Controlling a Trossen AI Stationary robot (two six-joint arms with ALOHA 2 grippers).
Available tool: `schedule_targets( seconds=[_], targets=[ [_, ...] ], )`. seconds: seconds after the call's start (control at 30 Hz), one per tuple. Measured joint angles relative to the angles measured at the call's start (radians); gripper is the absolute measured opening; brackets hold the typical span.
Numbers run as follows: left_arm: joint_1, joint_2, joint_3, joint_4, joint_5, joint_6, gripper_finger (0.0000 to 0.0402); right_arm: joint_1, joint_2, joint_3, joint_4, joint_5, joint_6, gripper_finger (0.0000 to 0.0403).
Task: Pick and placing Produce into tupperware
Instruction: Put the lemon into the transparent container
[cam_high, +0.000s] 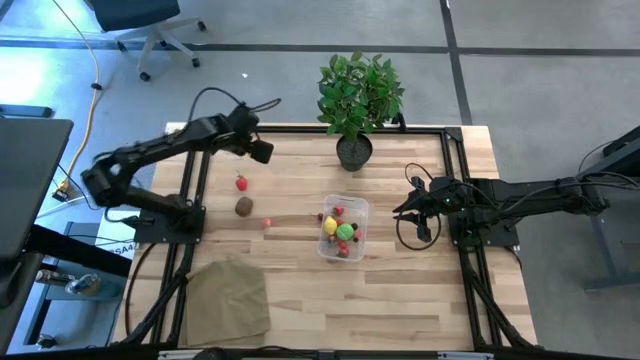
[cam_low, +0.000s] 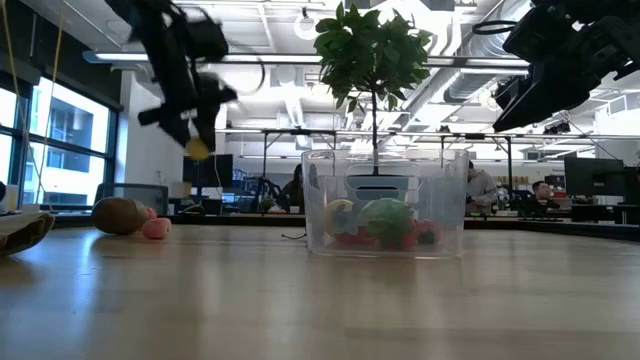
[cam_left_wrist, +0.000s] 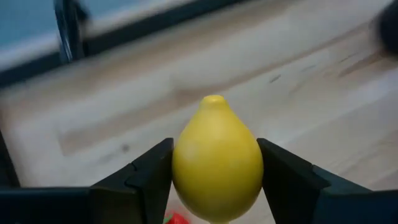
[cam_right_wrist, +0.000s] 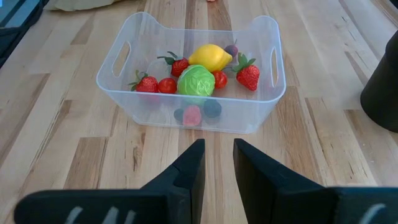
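Lemon: closest to the lens, yellow, pinched between the two dark fingers of the left gripper, stem tip pointing away from the wrist.
Left gripper: grasping the lemon, raised above the wood table.
Loose produce: a red strawberry, a brown kiwi and a small pink piece lie on the table, below the left fingers and apart from them.
Tupperware: clear, just ahead of the right fingertips, not touched; inside are strawberries, a second lemon and a green cabbage.
Right gripper: fingers narrowly parted, holding nothing.
Cloth: tan, at the table's near left corner.
Plant: potted, beyond the container.
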Motion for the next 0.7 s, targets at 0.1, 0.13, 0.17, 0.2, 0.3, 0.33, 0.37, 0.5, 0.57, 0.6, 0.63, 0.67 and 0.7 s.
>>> schedule_targets(
  seconds=[0.1, 0.13, 0.17, 0.2, 0.3, 0.33, 0.37, 0.5, 0.57, 0.6, 0.63, 0.67, 0.7],
  targets=[
    [-0.034, -0.088, 0.0, 0.04, -0.036, 0.063, 0.0212, 0.0, 0.0, 0.0, 0.0, 0.0, 0.0, 0.0073],
    [-0.046, -0.114, 0.0, 0.059, -0.041, 0.086, 0.021, 0.0, 0.0, 0.0, 0.0, 0.0, 0.0, 0.0073],
    [-0.059, -0.14, 0.0, 0.078, -0.046, 0.108, 0.0205, 0.0, 0.0, 0.0, 0.0, 0.0, 0.0, 0.0073],
    [-0.073, -0.162, 0.0, 0.097, -0.048, 0.13, 0.0199, 0.0, 0.0, 0.0, 0.0, 0.0, 0.0, 0.0073],
    [-0.12, -0.207, 0.0, 0.161, -0.05, 0.184, 0.0186, 0.0, 0.0, 0.0, 0.0, 0.0, 0.0, 0.0073],
    [-0.138, -0.216, 0.0, 0.182, -0.05, 0.201, 0.0186, 0.0, 0.0, 0.0, 0.0, 0.0, 0.0, 0.0073],
    [-0.158, -0.223, 0.0, 0.207, -0.049, 0.222, 0.0186, 0.0, 0.0, 0.0, 0.0, 0.0, 0.0, 0.0073],
    [-0.242, -0.232, 0.0, 0.293, -0.035, 0.316, 0.0191, 0.0, 0.0, 0.0, 0.0, 0.0, 0.0, 0.0073],
    [-0.285, -0.231, 0.0, 0.314, -0.01, 0.366, 0.0199, 0.0, 0.0, 0.0, 0.0, 0.0, 0.0, 0.0073],
    [-0.304, -0.231, 0.0, 0.326, 0.012, 0.39, 0.0202, 0.0, 0.0, 0.0, 0.0, 0.0, 0.0, 0.0073],
    [-0.325, -0.231, 0.0, 0.335, 0.033, 0.412, 0.0202, 0.0, 0.0, 0.0, 0.0, 0.0, 0.0, 0.0073],
    [-0.347, -0.231, 0.0, 0.339, 0.052, 0.432, 0.0201, 0.0, 0.0, 0.0, 0.0, 0.0, 0.0, 0.0073],
    [-0.37, -0.231, 0.0, 0.343, 0.068, 0.452, 0.0198, 0.0, 0.0, 0.0, 0.0, 0.0, 0.0, 0.0073]
  ],
)
